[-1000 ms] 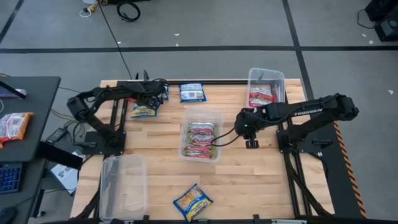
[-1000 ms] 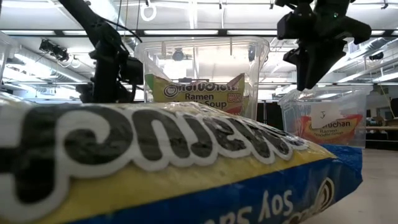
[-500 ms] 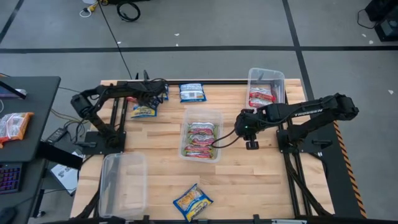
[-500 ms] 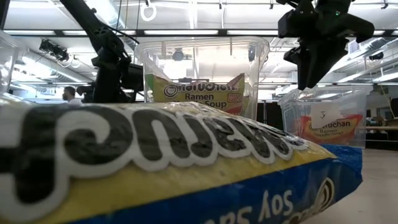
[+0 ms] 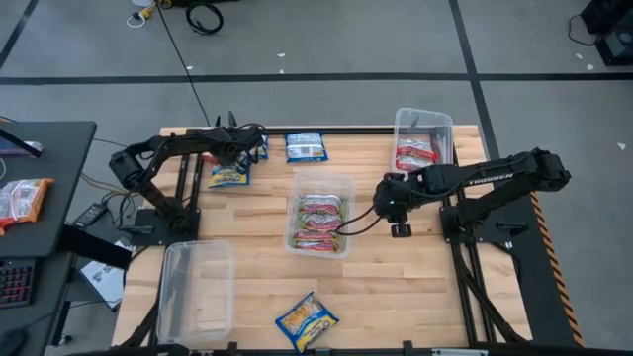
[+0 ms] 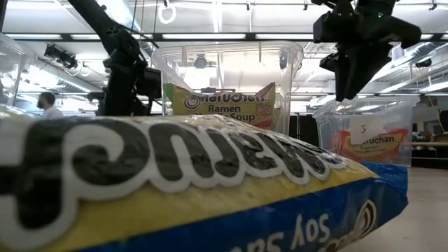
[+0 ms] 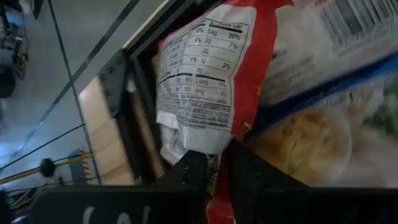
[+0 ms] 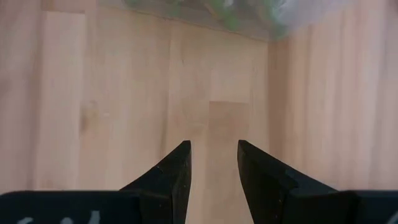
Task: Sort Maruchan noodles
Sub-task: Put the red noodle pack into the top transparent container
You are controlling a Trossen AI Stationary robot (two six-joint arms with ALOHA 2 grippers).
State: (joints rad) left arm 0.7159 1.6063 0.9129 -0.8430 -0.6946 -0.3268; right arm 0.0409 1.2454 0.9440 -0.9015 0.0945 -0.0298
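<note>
- Wooden slats make up the table [image 5: 247, 222], which stands on a grey floor crossed by dark lines; the level view shows a bright ceiling beyond it and a person [image 6: 47, 105] far off in the room.
- At the far left corner, the left gripper [image 7: 214, 177] is down among packets, its fingers pinched together on the edge of a red-and-white packet [image 7: 211, 81] (its nutrition panel faces the wrist camera).
- Under and beside that packet lies a blue-and-yellow packet [image 5: 229, 176]; another blue packet [image 5: 306, 146] lies apart from it along the far edge.
- A clear middle tub [image 5: 346, 185] at the table's centre holds silvery green-pink packets [image 5: 318, 222] stacked flat.
- A far right tub [image 5: 401, 121] holds red-and-white packets [image 5: 416, 154].
- An empty-looking clear near left tub [image 5: 170, 297] sits at the near left edge.
- One more yellow-and-blue packet [image 5: 306, 320] lies alone near the front edge, filling the foreground of the level view.
- Just right of the middle tub, the right gripper [image 8: 213, 163] hangs above bare wood, fingers partly apart with nothing between them.
</note>
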